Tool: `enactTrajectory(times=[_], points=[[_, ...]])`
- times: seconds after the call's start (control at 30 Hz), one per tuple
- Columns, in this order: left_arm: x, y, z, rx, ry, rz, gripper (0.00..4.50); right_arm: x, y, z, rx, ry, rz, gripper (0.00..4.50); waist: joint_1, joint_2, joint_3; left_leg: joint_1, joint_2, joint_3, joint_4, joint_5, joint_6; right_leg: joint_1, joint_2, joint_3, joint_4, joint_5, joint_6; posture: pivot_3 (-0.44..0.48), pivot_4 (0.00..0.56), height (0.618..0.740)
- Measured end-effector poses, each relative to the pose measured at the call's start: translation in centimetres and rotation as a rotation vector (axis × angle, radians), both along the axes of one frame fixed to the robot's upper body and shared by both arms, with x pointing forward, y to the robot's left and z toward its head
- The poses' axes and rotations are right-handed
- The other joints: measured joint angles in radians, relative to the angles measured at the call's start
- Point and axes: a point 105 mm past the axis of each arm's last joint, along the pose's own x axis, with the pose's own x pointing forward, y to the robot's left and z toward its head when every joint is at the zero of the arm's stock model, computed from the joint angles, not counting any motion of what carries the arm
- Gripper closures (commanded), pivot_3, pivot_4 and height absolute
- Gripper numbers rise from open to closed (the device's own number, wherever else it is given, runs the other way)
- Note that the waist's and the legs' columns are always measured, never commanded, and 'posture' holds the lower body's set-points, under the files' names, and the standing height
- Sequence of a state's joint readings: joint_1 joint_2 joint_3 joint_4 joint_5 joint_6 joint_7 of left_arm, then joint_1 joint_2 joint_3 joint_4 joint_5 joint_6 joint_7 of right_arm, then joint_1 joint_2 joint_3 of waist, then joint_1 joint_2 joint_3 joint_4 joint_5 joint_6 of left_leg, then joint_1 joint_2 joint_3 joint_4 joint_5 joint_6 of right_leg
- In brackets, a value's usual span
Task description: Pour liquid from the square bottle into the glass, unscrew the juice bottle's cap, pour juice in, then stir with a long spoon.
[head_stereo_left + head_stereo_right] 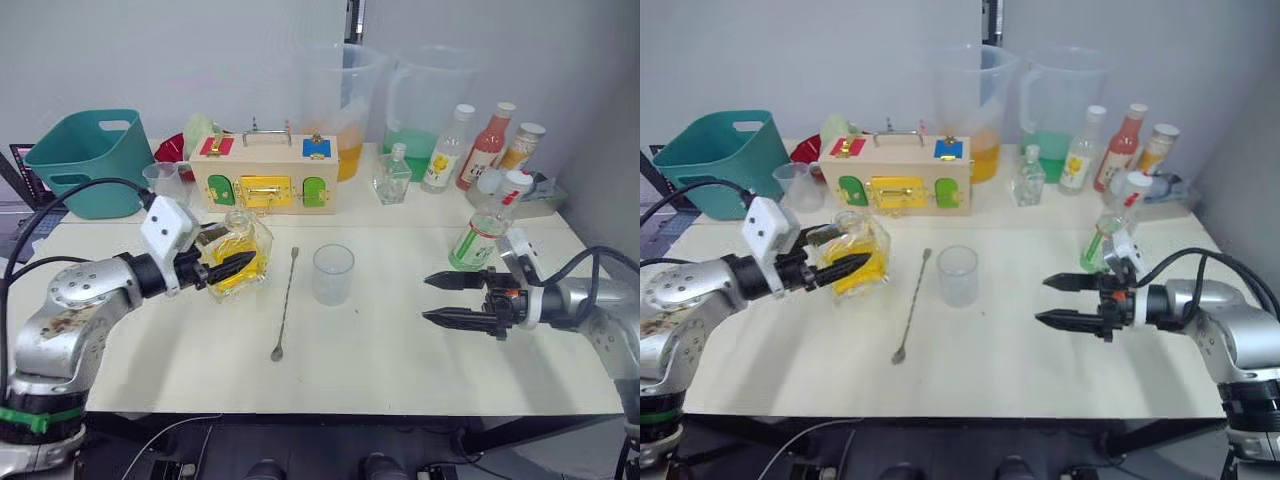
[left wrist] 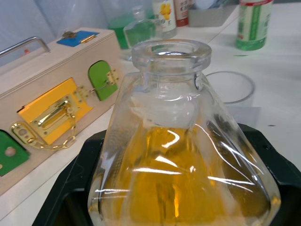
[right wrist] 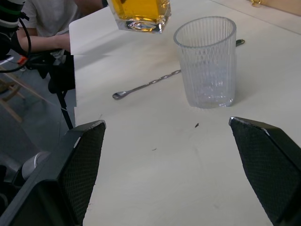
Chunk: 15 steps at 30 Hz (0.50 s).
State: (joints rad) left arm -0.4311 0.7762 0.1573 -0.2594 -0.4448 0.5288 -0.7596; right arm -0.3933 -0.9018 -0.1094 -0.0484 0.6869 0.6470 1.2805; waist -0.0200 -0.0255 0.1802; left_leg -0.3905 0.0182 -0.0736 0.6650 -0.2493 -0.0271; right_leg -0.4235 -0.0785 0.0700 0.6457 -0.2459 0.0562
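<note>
I have the left gripper [image 1: 228, 268] clamped on the square bottle [image 1: 240, 247], lifted left of the glass [image 1: 333, 273]. My right gripper [image 1: 432, 300] hangs spread apart right of the glass.

- The square bottle [image 2: 183, 155] is cut off at its base by the left wrist view's lower edge, and only its bottom part shows in the right wrist view.
- The left gripper [image 1: 232, 268] covers part of the square bottle's front.
- The juice bottle [image 1: 480, 232] has its foot in view just beyond the right gripper [image 1: 433, 298].
- The juice bottle's label print is too small to read.
- A person's sleeve and arm [image 3: 44, 23] are cut off by the picture's edge.
</note>
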Motion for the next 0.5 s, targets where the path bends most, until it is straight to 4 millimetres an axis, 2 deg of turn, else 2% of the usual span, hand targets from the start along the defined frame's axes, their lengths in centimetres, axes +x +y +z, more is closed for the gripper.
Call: enactTrajectory(times=[0.27,0.5], points=[[3.7,-1.6,-0.4,0.129,-0.105,0.010,1.67,-0.9,-1.3,-0.4,-0.001,-0.032,-0.103,0.04,0.006,-0.002,0.001,0.000,0.000,0.000,0.000,0.000,0.000,0.000,0.000,0.000,0.000,0.000,0.000,0.000,0.150,0.731],[6.3,-4.9,-1.8,0.272,-0.260,-0.040,1.67,-1.9,-1.8,-1.5,0.004,-0.039,-0.206,0.04,0.008,-0.003,0.001,-0.001,-0.001,0.000,0.002,0.000,0.000,0.000,-0.001,0.000,0.001,0.000,0.000,0.000,0.150,0.731]])
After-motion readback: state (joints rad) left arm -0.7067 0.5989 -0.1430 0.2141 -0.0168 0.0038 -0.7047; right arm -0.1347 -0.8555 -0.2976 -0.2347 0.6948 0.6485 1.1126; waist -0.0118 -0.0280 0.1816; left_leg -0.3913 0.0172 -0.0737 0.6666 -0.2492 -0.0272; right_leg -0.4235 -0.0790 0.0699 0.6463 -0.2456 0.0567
